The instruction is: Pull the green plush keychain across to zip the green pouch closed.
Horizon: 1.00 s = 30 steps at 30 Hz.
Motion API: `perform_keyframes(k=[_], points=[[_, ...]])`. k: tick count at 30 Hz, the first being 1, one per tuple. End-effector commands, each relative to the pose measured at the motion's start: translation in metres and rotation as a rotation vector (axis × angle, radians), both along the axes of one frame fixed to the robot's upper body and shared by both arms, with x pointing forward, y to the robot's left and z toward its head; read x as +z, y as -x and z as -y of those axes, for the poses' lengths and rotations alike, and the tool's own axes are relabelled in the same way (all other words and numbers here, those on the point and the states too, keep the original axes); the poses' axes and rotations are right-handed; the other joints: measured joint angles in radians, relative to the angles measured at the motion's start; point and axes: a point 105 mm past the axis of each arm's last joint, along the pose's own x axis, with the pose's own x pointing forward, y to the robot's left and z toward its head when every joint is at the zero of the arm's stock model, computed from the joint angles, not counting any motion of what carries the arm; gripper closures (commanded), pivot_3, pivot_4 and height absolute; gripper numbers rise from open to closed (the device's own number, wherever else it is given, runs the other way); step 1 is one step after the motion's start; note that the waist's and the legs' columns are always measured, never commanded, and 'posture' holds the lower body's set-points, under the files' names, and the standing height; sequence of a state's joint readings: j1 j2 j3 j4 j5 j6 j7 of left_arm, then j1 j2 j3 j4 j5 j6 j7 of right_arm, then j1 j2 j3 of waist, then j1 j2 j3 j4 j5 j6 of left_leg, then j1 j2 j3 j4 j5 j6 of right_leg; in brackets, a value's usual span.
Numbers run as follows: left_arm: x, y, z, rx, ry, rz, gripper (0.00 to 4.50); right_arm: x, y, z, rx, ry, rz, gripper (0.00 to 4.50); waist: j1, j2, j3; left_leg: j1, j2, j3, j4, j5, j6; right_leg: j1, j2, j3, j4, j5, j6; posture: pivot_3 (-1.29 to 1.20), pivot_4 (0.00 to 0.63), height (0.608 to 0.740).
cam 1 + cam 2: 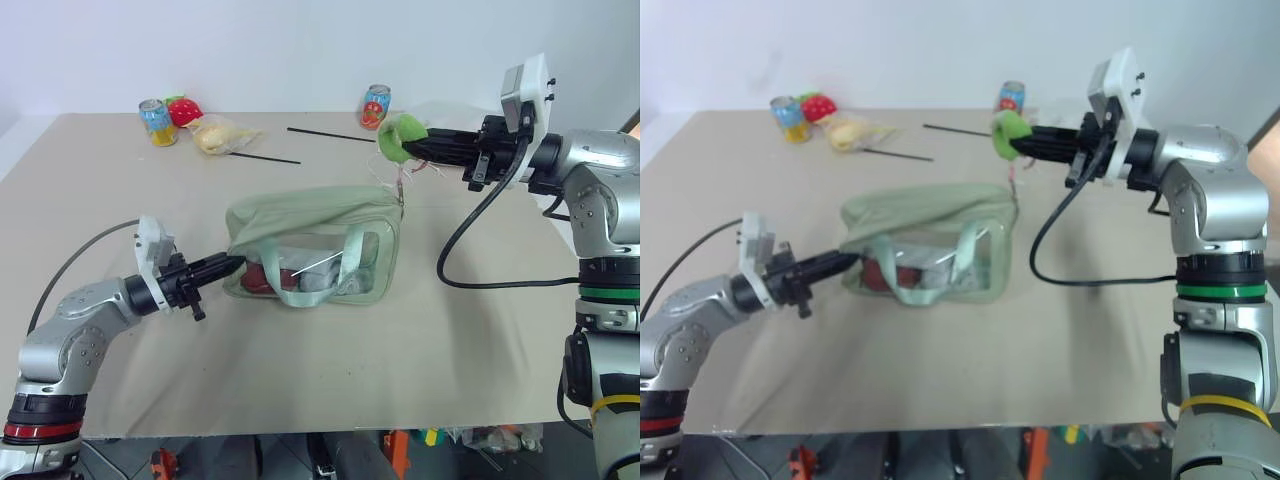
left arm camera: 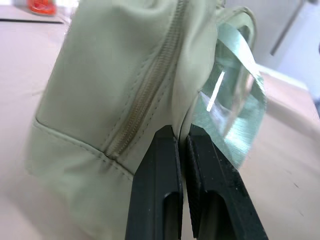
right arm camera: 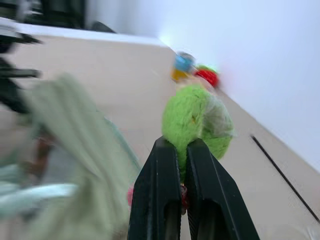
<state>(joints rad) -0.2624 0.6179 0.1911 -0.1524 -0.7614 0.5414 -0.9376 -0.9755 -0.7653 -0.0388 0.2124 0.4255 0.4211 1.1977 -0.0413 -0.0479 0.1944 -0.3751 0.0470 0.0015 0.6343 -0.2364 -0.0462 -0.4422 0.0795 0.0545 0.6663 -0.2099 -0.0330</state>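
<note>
A wide beige table (image 1: 300, 380) carries everything here, and near its middle sits the green pouch (image 1: 312, 245), a soft sage bag with clear side panels, a strap handle draped over its front and something red showing through the plastic. Its top looks drawn shut along most of its length, the fabric pulled up into a ridge. The left gripper (image 1: 236, 262) comes in level from the left and has its two black fingers pressed together on the fabric at the pouch's left end; the left wrist view shows them pinching the cloth right beside the zipper seam. The right gripper (image 1: 412, 146) is lifted above and past the pouch's right end, well off the table, its fingers squeezed on the keychain (image 1: 399, 136), a lime fuzzy charm that bulges out beyond the fingertips. A thin red-and-white string (image 1: 401, 185) hangs from the charm down to the pouch's upper right corner. Along the far edge of the table, well apart from the pouch, stand a can (image 1: 375, 106) and, off to the left, a second can (image 1: 157, 122) with a red plush toy (image 1: 185, 111) and a crumpled plastic bag (image 1: 222, 135) next to it. Two thin black sticks (image 1: 330, 134) lie between those and the pouch.
</note>
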Motion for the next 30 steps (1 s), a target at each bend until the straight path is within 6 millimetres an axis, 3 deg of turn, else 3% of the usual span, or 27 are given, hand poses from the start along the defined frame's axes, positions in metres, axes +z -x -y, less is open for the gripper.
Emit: perform_keyframes(k=[1,5,13,15,18,26,30], points=[[0.033,-0.01,-0.011,0.074,0.136,0.057,4.5,0.014,0.008,-0.004,0.026,0.048,0.076,4.45,-0.001,0.0,0.0,-0.001,-0.001,0.0,0.001,0.0,0.0,-0.001,-0.001,0.0,0.0,0.0,0.0,0.0,0.15,0.74],[0.048,-0.015,-0.023,0.136,0.217,0.073,4.5,0.002,0.003,0.004,-0.02,0.123,0.072,4.45,-0.005,-0.001,0.0,-0.003,-0.001,0.002,0.003,-0.001,0.0,-0.001,-0.002,0.003,-0.001,0.001,0.001,0.0,0.15,0.74],[0.046,-0.011,-0.027,0.166,0.21,0.06,4.5,0.01,0.001,0.045,-0.17,0.181,0.095,4.45,-0.005,-0.001,0.0,-0.002,0.0,0.003,0.002,-0.002,0.0,-0.002,0.001,0.004,-0.001,0.0,0.001,0.0,0.15,0.74],[0.045,-0.011,-0.028,0.17,0.209,0.058,4.5,0.003,0.003,0.054,-0.191,0.201,0.071,4.45,-0.005,-0.001,0.0,-0.002,0.0,0.003,0.002,-0.002,0.0,-0.002,0.001,0.004,-0.001,0.0,0.001,0.0,0.15,0.74],[0.046,-0.012,-0.028,0.173,0.215,0.057,4.5,-0.018,0.004,0.051,-0.18,0.201,0.02,4.45,-0.006,-0.001,0.0,-0.001,0.0,0.003,0.002,-0.002,0.0,-0.001,0.001,0.004,-0.001,0.0,0.001,0.0,0.15,0.74],[0.043,-0.011,-0.024,0.171,0.205,0.045,4.5,-0.091,0.002,0.013,-0.133,0.196,-0.136,4.45,-0.008,-0.001,0.0,-0.001,0.001,0.004,0.002,-0.001,-0.001,-0.001,0.003,0.005,0.002,0.001,0.001,0.0,0.15,0.74],[0.039,-0.007,-0.025,0.182,0.195,0.035,4.5,-0.126,0.002,0.018,-0.163,0.284,-0.19,4.45,-0.008,-0.001,0.0,0.0,0.001,0.004,0.002,-0.001,-0.002,-0.001,0.002,0.005,0.002,0.001,0.001,0.0,0.15,0.74]])
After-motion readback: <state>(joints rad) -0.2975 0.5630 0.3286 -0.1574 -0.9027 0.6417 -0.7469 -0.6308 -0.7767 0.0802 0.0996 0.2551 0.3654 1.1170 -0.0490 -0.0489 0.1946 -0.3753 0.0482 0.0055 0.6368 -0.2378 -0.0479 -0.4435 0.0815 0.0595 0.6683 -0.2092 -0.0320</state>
